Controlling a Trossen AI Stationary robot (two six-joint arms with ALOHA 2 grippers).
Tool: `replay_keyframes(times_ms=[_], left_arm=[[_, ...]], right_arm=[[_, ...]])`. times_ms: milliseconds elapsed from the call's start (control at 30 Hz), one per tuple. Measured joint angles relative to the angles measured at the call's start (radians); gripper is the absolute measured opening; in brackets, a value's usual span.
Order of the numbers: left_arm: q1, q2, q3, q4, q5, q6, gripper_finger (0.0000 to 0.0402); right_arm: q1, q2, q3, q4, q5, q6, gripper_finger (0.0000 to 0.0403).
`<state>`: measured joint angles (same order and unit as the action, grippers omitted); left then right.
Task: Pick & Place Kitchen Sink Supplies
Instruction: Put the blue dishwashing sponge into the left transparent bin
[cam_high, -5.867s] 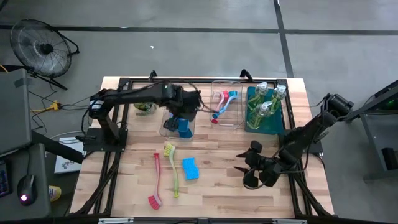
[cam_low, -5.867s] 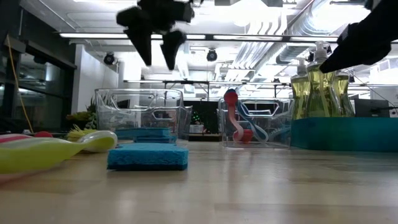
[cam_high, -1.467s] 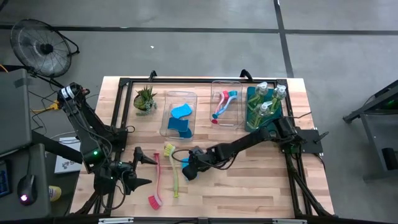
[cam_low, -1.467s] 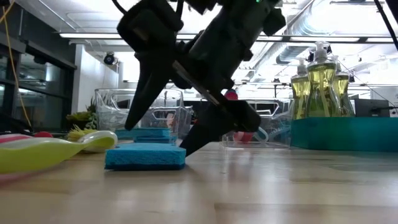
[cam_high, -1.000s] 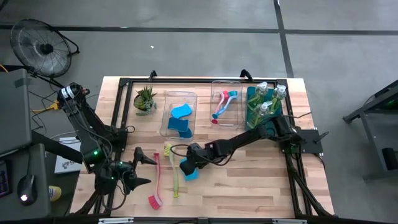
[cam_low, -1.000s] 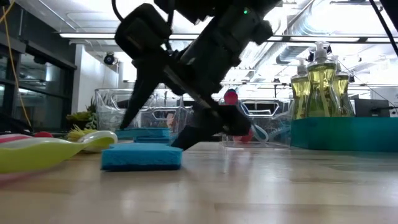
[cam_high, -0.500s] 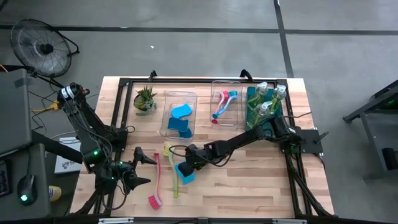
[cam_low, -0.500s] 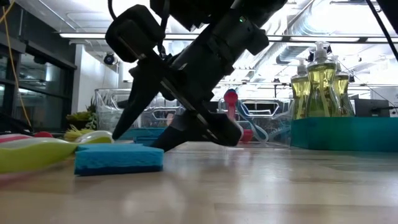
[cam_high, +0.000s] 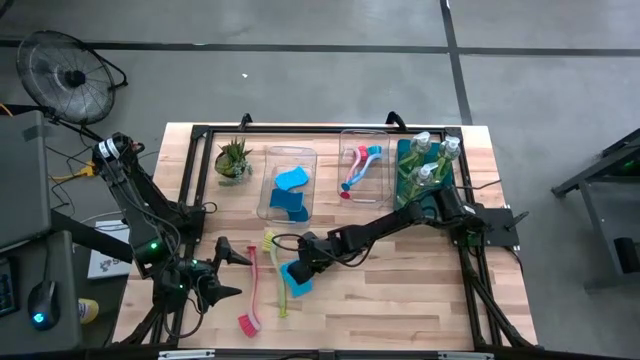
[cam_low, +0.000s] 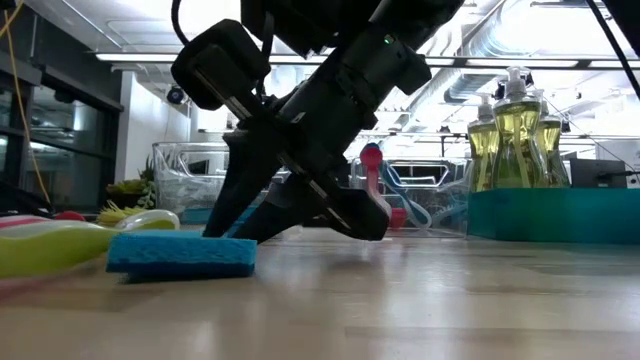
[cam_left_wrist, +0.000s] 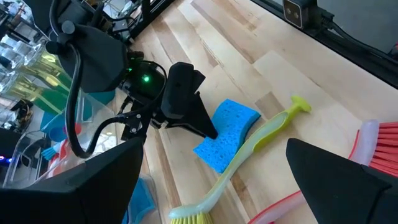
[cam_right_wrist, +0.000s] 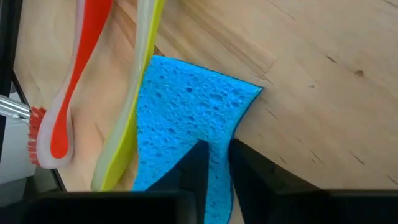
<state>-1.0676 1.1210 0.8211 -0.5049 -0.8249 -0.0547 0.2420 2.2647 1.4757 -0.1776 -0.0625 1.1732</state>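
Closing our right gripper (cam_right_wrist: 214, 163) on the blue sponge (cam_right_wrist: 186, 118), which lies flat on the table beside the yellow-green brush (cam_high: 277, 280), fingers narrowed with only a small gap, we judge lifting comes next.

No text, label, brand, number or sign can be read in any of the views. The soap bottles (cam_low: 515, 135) in the low view show only clear plastic and yellowish-green liquid, with no legible label on them. The small dark box (cam_left_wrist: 297, 10) at the table's edge in the left wrist view bears nothing that can be made out.
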Motion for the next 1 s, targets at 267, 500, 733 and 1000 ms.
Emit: replay_keyframes(times_ms=[267,500,733,1000], left_arm=[[0.0,0.0,0.0,0.0,0.0,-0.002,0.039],[0.0,0.0,0.0,0.0,0.0,-0.002,0.039],[0.0,0.0,0.001,0.0,0.011,-0.012,0.039],[0.0,0.0,0.001,0.001,0.012,-0.013,0.039]], right_arm=[[0.0,0.002,0.0,0.001,-0.025,-0.006,0.0005],[0.001,-0.001,-0.001,0.005,-0.022,-0.014,0.0002],[0.004,-0.031,-0.003,0.001,0.011,-0.036,0.0001],[0.017,-0.072,-0.006,-0.04,0.065,-0.056,0.0]])
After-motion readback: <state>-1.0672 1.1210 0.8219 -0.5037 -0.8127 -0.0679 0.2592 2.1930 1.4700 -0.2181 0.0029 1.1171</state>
